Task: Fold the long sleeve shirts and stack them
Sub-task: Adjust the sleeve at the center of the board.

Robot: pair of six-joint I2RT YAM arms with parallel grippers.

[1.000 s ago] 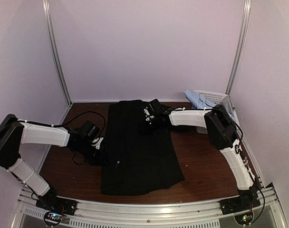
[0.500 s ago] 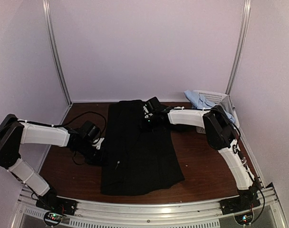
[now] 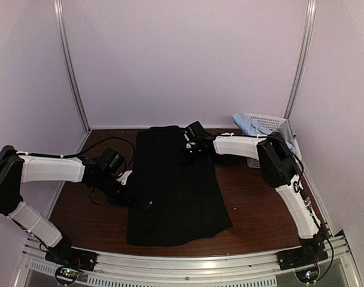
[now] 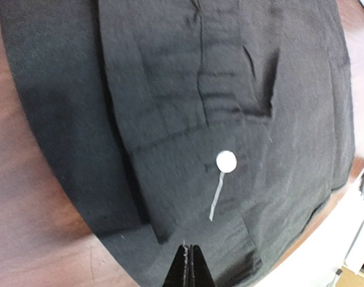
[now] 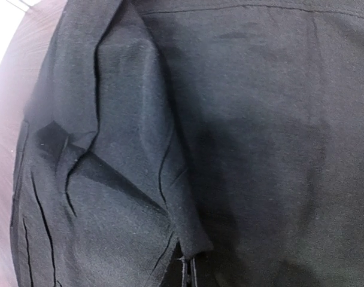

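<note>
The black shirt (image 3: 176, 185) lies flat and lengthwise on the brown table. One sleeve is folded over its body, its cuff with a pale button (image 4: 226, 161) lying on top. My left gripper (image 3: 127, 186) is shut at the shirt's left edge. In the left wrist view its tips (image 4: 190, 249) hover over the cloth (image 4: 230, 89) with no fold seen between them. My right gripper (image 3: 191, 149) is shut on a fold of black cloth (image 5: 191, 236) near the collar end. A pale blue shirt (image 3: 248, 124) hangs from the basket. The patterned shirt is out of view.
A white lattice basket (image 3: 273, 122) stands at the back right corner against the frame post. A black cable (image 3: 104, 146) loops on the table (image 3: 254, 203) behind my left arm. The metal rail (image 3: 188, 263) runs along the near edge.
My left gripper is still at the shirt's left edge. My right gripper has moved a little toward the back with its fold. A diagonal crease now crosses the shirt.
</note>
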